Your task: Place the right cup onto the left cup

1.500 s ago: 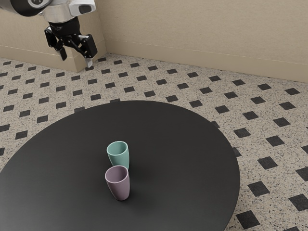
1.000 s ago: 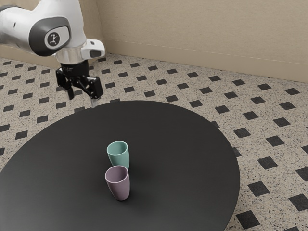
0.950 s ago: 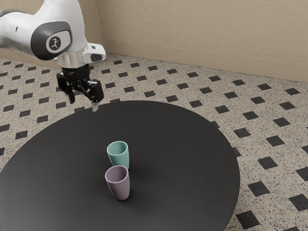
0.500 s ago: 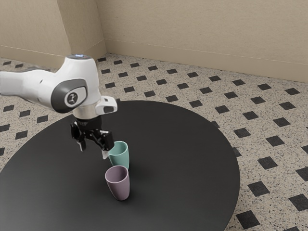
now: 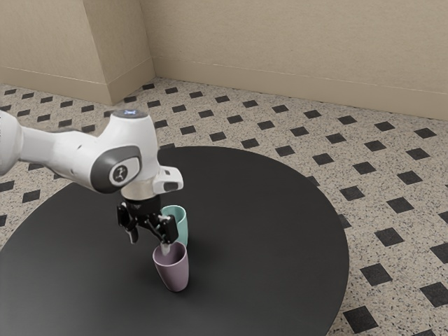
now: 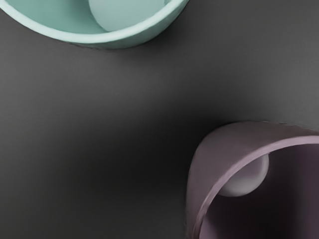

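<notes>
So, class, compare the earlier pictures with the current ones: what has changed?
The end effector has moved toward the exterior view's right and downward, in over the table, close to the purple cup. Its fingers are open; nothing was grasped or released. Both the purple cup and the green cup stayed put, upright.

Below the gripper point(image 5: 150, 245) spreads a round, matte black table point(image 5: 280, 231). Beyond its rim, lower than the gripper, lies a speckled, pale floor point(image 5: 406, 280) with dark diamond insets; well past the gripper rise beige walls point(image 5: 294, 42), softly lit, with a baseboard point(image 5: 280, 88).
</notes>
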